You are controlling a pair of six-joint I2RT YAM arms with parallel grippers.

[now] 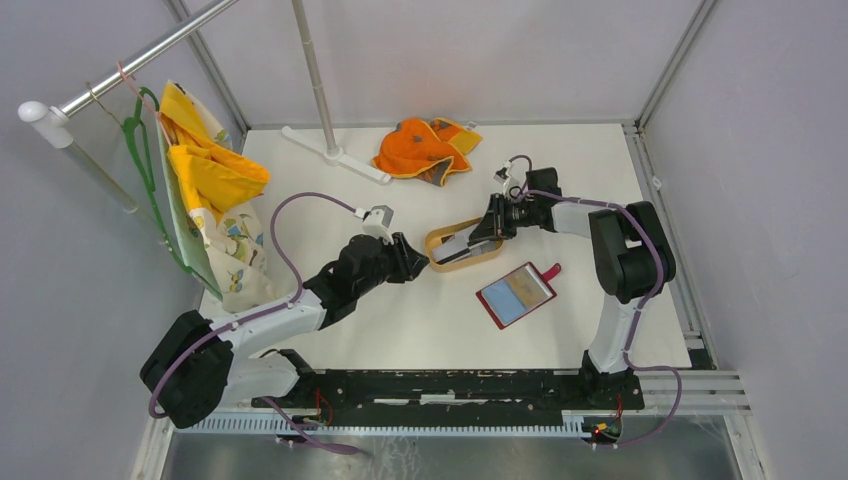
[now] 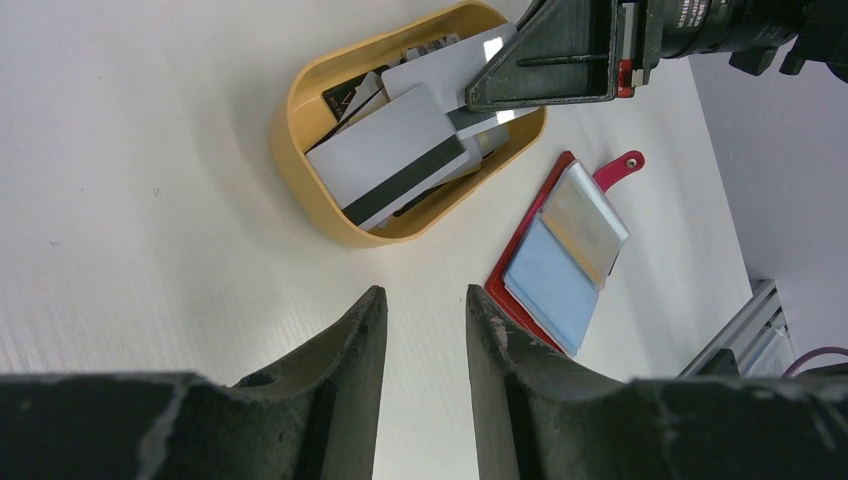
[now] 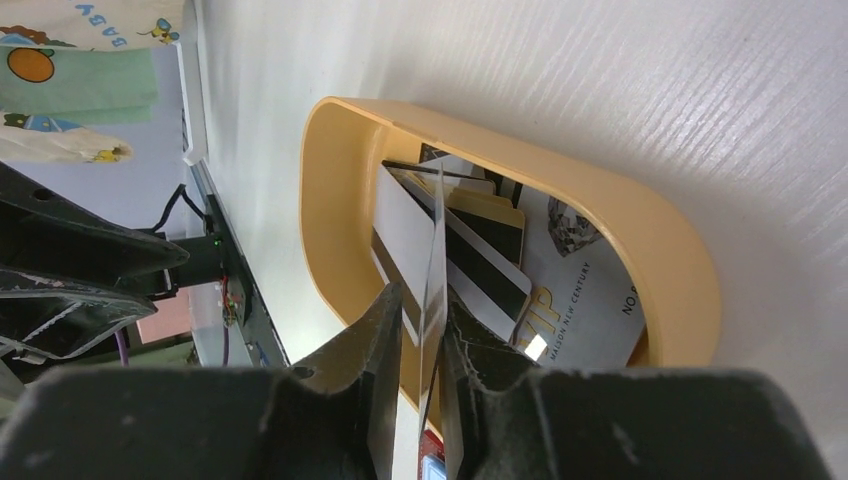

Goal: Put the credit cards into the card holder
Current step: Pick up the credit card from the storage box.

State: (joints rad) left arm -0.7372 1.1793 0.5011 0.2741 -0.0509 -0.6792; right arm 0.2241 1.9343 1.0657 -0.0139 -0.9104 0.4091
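Several grey and white credit cards, some with dark stripes, lie piled in a tan oval tray mid-table. My right gripper reaches into the tray. One card stands edge-on between its fingers, against the right finger and with a slit of daylight at the left one, so the jaws stand slightly open. The red card holder lies open on the table, right of and nearer than the tray, pale blue inside. My left gripper hovers just left of the tray, open and empty.
An orange cloth lies at the back of the table. A white stand base with an upright pole sits at the back left. Yellow and patterned clothes hang on a rail at the far left.
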